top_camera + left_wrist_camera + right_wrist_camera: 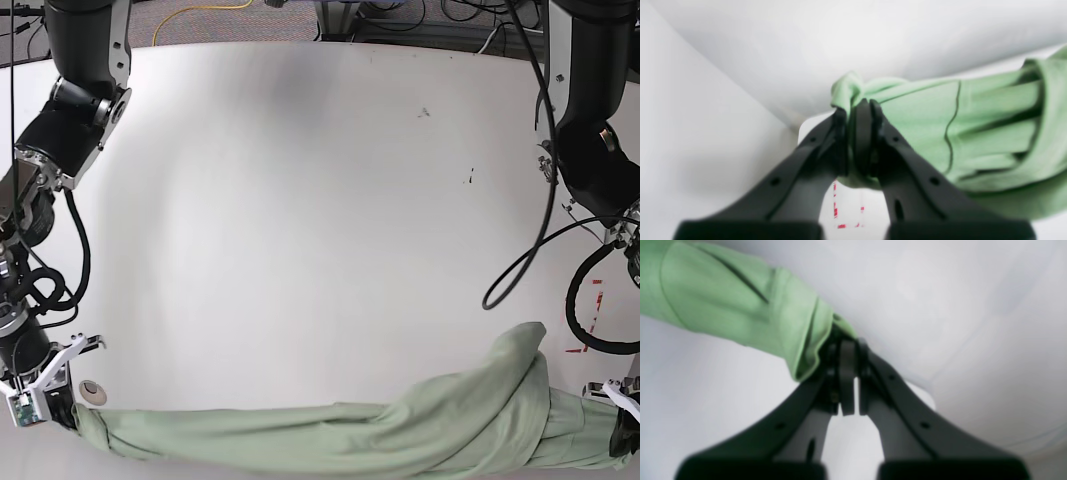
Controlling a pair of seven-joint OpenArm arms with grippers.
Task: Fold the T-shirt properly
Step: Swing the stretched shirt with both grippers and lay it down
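The pale green T-shirt (400,425) hangs stretched in a long bunched band along the table's near edge, between my two grippers. In the base view, my left gripper (622,432) holds its end at the bottom right, and my right gripper (72,412) holds the other end at the bottom left. The left wrist view shows my left gripper (857,106) shut on a bunched fold of the T-shirt (973,133), which trails off to the right. My right gripper (847,346) is shut on a hemmed edge of the T-shirt (740,303), and the cloth runs off to the upper left.
The white table (320,200) spreads wide behind the shirt. Red tape marks (592,300) sit near its right edge. A small round mark (93,388) lies by the right gripper. Cables (530,260) hang from the arm on the base view's right.
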